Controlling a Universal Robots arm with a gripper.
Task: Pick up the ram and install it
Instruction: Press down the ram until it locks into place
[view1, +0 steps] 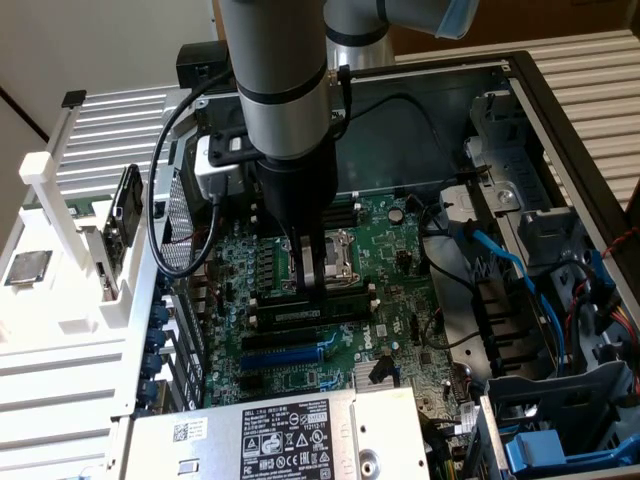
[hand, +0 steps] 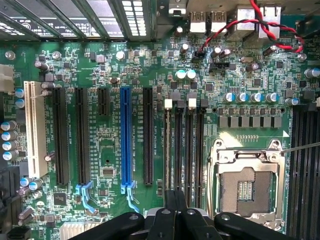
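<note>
Green ram (view1: 335, 291) seen seated in black memory slot (view1: 262, 322) on motherboard (view1: 400, 255); gripper (view1: 310, 272) closed together above it, nothing visibly held; installation judged nearly complete.

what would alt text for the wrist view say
The gripper hangs directly over the black memory slots of a green motherboard, beside the empty CPU socket. A blue expansion slot and a white slot lie further across the board.
</note>
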